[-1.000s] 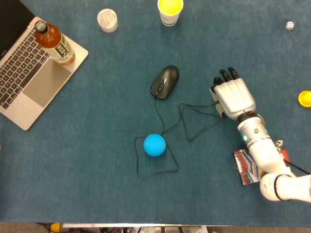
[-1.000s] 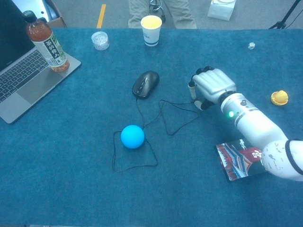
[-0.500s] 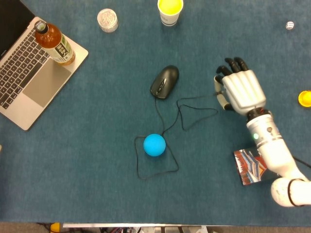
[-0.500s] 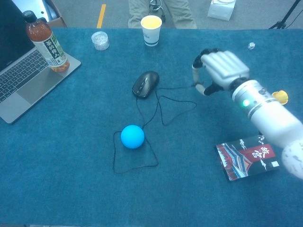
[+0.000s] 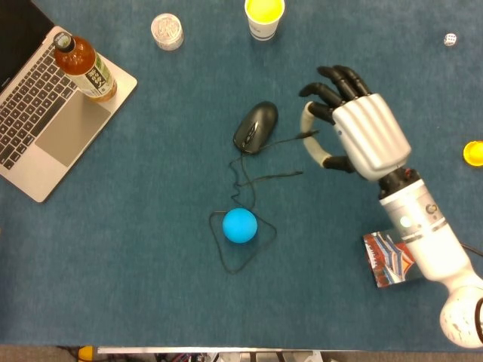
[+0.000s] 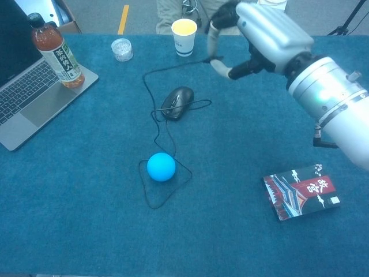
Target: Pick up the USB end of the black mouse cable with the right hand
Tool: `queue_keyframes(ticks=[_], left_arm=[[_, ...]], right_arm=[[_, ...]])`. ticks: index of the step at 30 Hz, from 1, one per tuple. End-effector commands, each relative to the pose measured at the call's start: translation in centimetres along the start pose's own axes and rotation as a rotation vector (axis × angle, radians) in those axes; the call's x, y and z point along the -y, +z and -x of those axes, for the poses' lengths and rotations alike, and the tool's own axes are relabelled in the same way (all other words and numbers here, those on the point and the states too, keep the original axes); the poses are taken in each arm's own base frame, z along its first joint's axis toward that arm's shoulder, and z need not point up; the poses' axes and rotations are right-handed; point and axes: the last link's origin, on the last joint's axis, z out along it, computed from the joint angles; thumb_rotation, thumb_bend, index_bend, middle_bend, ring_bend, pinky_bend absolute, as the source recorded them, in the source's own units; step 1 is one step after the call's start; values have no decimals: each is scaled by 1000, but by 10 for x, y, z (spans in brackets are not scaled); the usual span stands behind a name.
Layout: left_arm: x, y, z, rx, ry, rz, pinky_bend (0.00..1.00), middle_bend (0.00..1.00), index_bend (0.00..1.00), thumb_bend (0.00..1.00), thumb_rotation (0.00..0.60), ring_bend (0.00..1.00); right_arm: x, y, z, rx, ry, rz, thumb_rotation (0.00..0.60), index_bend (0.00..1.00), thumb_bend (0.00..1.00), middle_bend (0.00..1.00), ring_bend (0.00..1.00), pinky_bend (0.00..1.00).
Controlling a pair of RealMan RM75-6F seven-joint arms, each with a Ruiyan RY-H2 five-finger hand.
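Note:
The black mouse [image 5: 256, 127] [image 6: 177, 102] lies on the blue table. Its thin black cable [image 5: 240, 175] [image 6: 154, 124] loops around a blue ball [image 5: 240, 225] [image 6: 161, 167] and rises off the cloth toward my right hand [image 5: 355, 128] [image 6: 259, 36]. That hand is raised above the table, right of the mouse, pinching the cable's USB end between thumb and fingers; the plug itself is mostly hidden by them. In the chest view the lifted cable arcs up past the mouse to the hand. My left hand shows in neither view.
An open laptop [image 5: 47, 113] with a tea bottle [image 5: 83, 66] on it sits far left. A cup of yellow drink [image 5: 264, 16], a small clear lid [image 5: 167, 31], a white die [image 5: 450, 39], a yellow object [image 5: 474, 152] and a booklet [image 6: 301, 191] lie around.
My right hand has risen from the table with the cable end, moving up and slightly left. The cable is still slack, its loops near the mouse and ball remaining.

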Motion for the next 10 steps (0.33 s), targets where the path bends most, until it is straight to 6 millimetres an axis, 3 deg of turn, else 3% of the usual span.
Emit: queue_keyframes(ticks=[1,10], left_arm=[[1,-2,-1,-2,0,-6,94,167,239,147,600,158],[3,-4,-3,-4,1,-9,94,167,240,147,600,158]], right_arm=[[9,0,-6,-15,32,-27,600,674,357,319,116,113],[12,-4,-6,0,36,-30,600,675,357,320,116,113]])
